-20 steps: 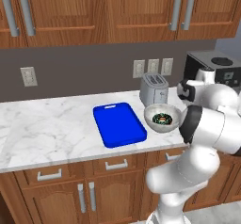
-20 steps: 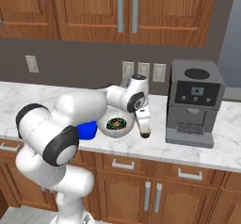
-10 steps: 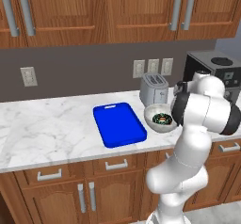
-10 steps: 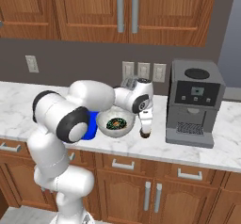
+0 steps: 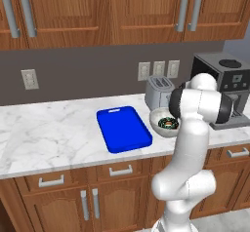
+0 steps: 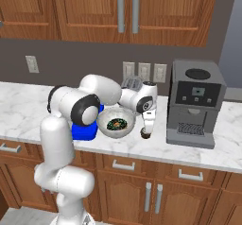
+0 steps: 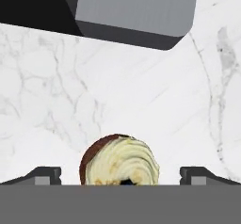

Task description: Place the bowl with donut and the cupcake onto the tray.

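Claw lowered over the cupcake, fingers spread either side, nothing grasped yet.

The claw (image 6: 147, 133) has dropped from a second ago to straddle the cupcake (image 7: 119, 160) on the bench (image 5: 58, 128); bowl (image 6: 116, 123) with donut (image 6: 115, 123) sits beside, tray (image 5: 123, 127) unloaded.

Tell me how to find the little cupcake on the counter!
Look for the big grey coffee machine on the marble counter. Just to its left, beside the wide pale bowl holding a donut, sits the cupcake. It is the tiniest thing there, cream-topped, right under the robot's fingers.
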